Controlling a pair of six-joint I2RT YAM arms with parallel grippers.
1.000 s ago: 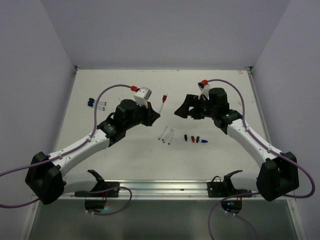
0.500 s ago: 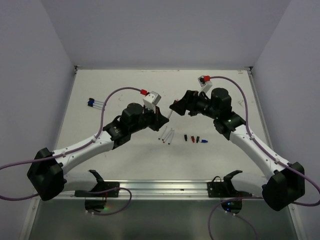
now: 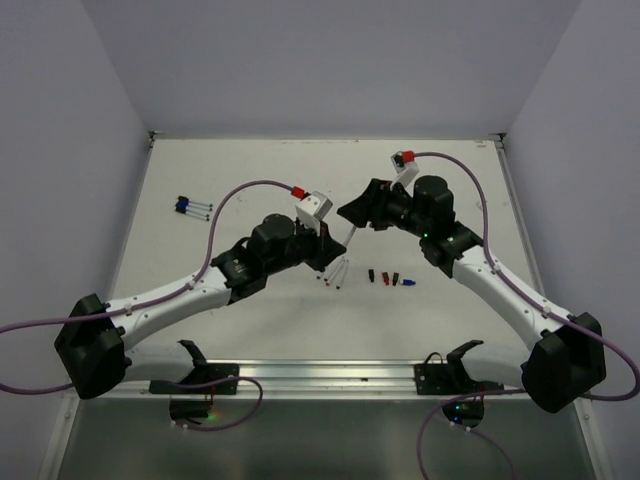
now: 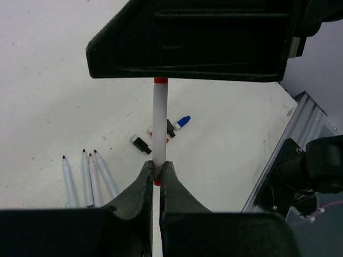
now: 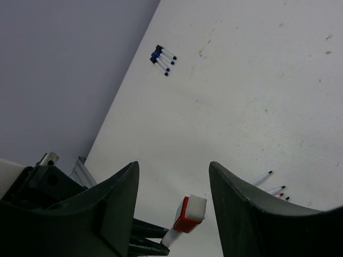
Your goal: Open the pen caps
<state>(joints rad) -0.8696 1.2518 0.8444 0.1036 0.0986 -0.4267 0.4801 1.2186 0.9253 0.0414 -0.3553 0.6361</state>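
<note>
My left gripper [image 4: 156,168] is shut on the lower barrel of a white pen [image 4: 158,123] and holds it above the table, also seen in the top view [image 3: 349,238]. Its capped end, red with a white tip [image 5: 190,213], sits between the open fingers of my right gripper [image 5: 172,165], touching neither. In the top view the right gripper [image 3: 352,212] meets the left gripper [image 3: 333,254] at mid-table. Loose caps lie on the table: black [image 4: 141,144], blue [image 4: 184,122], red [image 3: 385,277]. Uncapped pens [image 4: 86,176] lie beside them.
A few capped pens with blue and black ends [image 3: 193,207] lie at the far left, also in the right wrist view [image 5: 162,59]. Purple cables with red connectors [image 3: 297,191] arch over both arms. A metal rail [image 3: 330,372] runs along the near edge.
My left arm has swung right and forward with the pen. My right gripper has moved left, so its open jaws now stand around the pen's capped end.
</note>
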